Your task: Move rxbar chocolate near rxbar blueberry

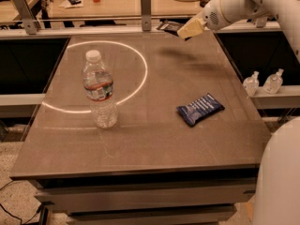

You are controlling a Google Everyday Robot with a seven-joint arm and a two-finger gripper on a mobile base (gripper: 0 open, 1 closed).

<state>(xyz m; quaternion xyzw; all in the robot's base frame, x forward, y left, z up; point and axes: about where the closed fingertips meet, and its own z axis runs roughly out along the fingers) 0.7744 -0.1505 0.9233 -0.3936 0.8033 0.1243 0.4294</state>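
Above the table (154, 144), gripper (184, 31) fingers (191, 28) clasp rxbar chocolate (169, 26).

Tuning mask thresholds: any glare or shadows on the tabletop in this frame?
Camera view: a bright ring of reflected light arcs over the table's left half, crossing behind the water bottle. Soft shadows lie far right, under the gripper, which holds the rxbar chocolate above the far edge. The rxbar blueberry is evenly lit. Overall warm cast.
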